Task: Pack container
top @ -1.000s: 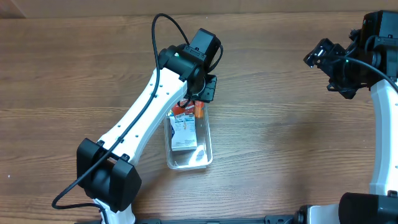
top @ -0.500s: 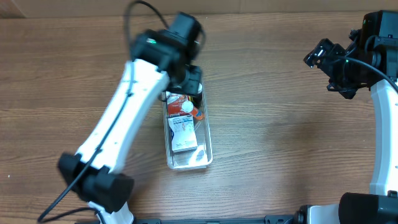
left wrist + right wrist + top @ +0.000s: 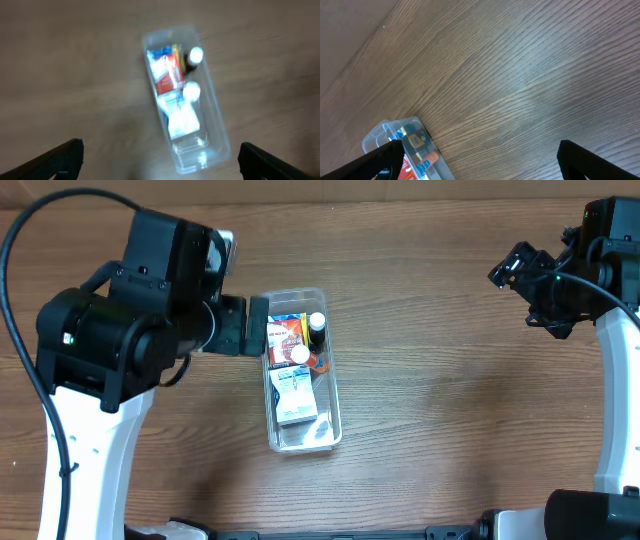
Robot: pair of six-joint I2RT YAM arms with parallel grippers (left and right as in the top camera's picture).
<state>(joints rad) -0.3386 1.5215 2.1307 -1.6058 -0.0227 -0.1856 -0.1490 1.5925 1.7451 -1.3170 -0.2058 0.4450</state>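
My left fingers [image 3: 59, 159] are spread wide with nothing between them. My left wrist camera shows only their two dark tips at its bottom corners. Between and beyond them the container [image 3: 212, 115] lies on the tabletop [image 3: 75, 65], all of it blurred. Inside I can make out a red and white box [image 3: 167, 75], a dark bottle [image 3: 194, 56] with a white cap, a second white cap [image 3: 191, 90] and a pale box [image 3: 182, 121].

The overhead view is sharp where that one is not. It sets the container near the middle of the tabletop, lengthwise away from me, with my left arm [image 3: 120, 340] hanging just to its left near the far end. It also shows an orange piece [image 3: 316, 361] beside the second cap.

My right fingers [image 3: 594, 159] are spread too and hold nothing. That wrist camera catches only one corner of the container at its lower left edge, the rest being wood grain. The overhead view places my right arm [image 3: 560, 280] well apart, at the far right.
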